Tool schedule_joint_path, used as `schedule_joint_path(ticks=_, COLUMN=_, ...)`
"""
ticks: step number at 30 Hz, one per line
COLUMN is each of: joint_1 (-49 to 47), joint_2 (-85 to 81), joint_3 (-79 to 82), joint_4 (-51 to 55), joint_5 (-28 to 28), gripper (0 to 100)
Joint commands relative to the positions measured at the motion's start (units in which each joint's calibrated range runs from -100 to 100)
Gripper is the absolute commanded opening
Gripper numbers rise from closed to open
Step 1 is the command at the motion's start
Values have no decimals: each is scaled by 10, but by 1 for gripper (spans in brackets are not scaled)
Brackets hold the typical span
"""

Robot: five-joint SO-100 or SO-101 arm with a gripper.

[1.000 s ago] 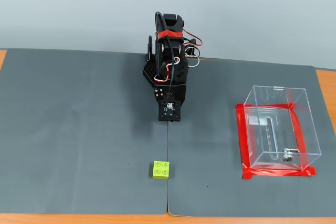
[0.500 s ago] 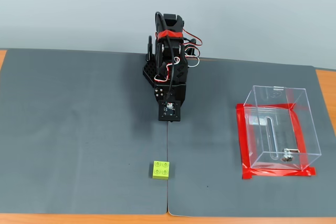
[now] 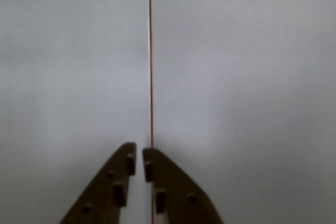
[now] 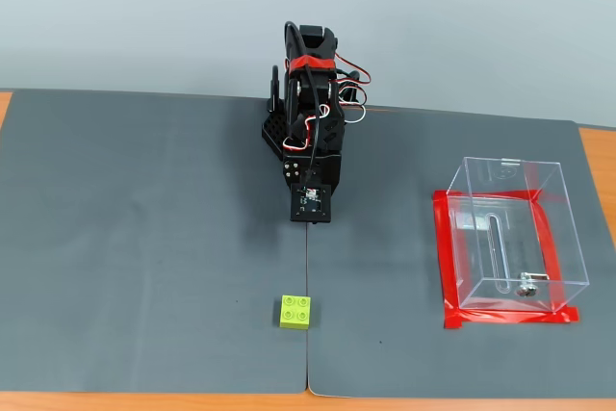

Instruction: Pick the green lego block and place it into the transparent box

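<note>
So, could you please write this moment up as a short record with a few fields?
hand: shut, empty, over the grey mat
green lego block: on the mat, studs up, untouched, nearer the camera than the arm in the fixed view
transparent box: open-topped, at the right in the fixed view, red tape round its base
box contents: a small metal piece, no block

No readable text, labels, brands or numbers in either view. The arm's small circuit board (image 4: 313, 201) in the fixed view is too small to make out any marking; the wrist view is blurred.
</note>
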Motion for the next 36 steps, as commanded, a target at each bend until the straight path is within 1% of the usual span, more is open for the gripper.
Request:
schedule_joint_path(ticks=1, joint_1=-1, joint_2=-1, joint_3=-37, joint_4=1, joint_5=1, gripper=2)
schedule_joint_path(ticks=14, joint_1=-1, joint_2=8, joint_3=-41, joint_4=-5, joint_5=2, gripper=2)
schedule_joint_path(ticks=19, joint_1=-1, joint_2=31, joint_3=-73, joint_4=-5, joint_5=2, gripper=2)
schedule_joint_path(ticks=24, joint_1=0, joint_2=134, joint_3=-119, joint_4=-16, joint_5=2, gripper=2)
schedule_joint_path(ticks=31, joint_1=3, joint_2=327, joint_3=-206, joint_4=-139, joint_5=2, gripper=2)
schedule_joint_path(ticks=36, joint_1=-1, joint_2=449, joint_3=-300, joint_4=-186, joint_5=-2, gripper=2)
